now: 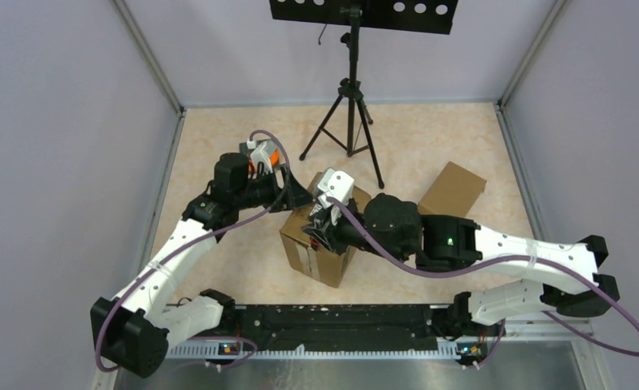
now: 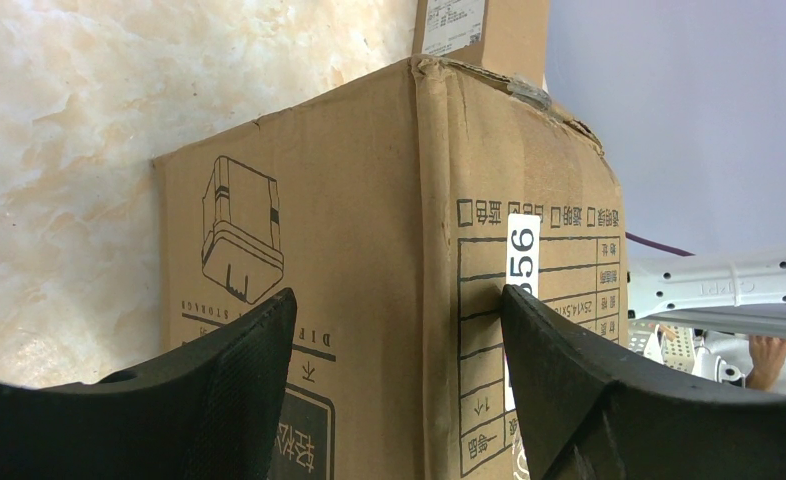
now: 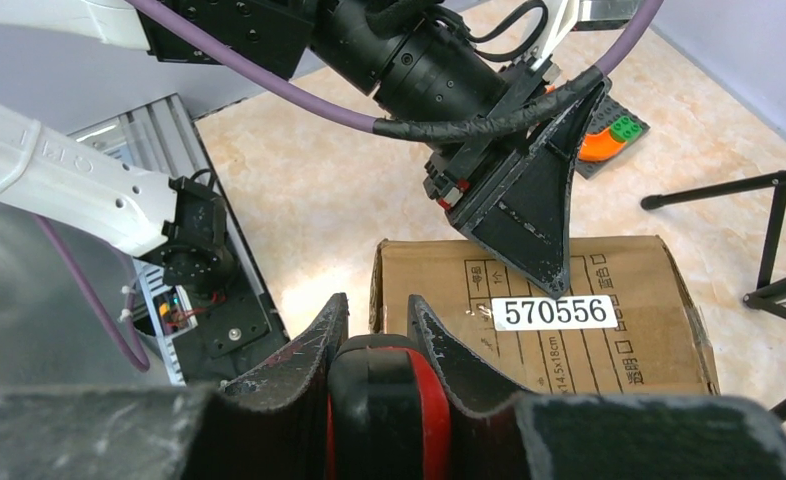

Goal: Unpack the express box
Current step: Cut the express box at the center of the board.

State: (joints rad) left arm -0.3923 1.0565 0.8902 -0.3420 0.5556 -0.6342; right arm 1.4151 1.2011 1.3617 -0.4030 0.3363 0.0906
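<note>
Table (image 1: pixel 219 146), marble-patterned: carries everything listed. Express box (image 1: pixel 323 262), brown cardboard, near the table's middle, still closed as far as the views show; a taped seam shows on its near face, and a white numbered label (image 3: pixel 554 311) on another face. Tripod (image 1: pixel 349 114), black: beyond the box, well apart from it. Another cardboard box (image 1: pixel 453 188): to the right of the box, apart from it. Left gripper (image 2: pixel 397 295): at the box's far left corner, jaws wide and straddling the top left edge, one finger on each adjoining face, apparently clamping the box to steady it. Right gripper (image 3: pixel 377 300): over the box's top, fingers closed on a red-and-black tool (image 3: pixel 384 410), probably a cutter; no blade is visible. Toy bricks (image 3: pixel 614 135), orange and green: beyond the box, clear of the work. Handling note: the step appears to be slitting the tape. Keep the left clamp firm so that the box cannot turn, run the tool shallowly along the seam, and cut away from the left fingers.
</note>
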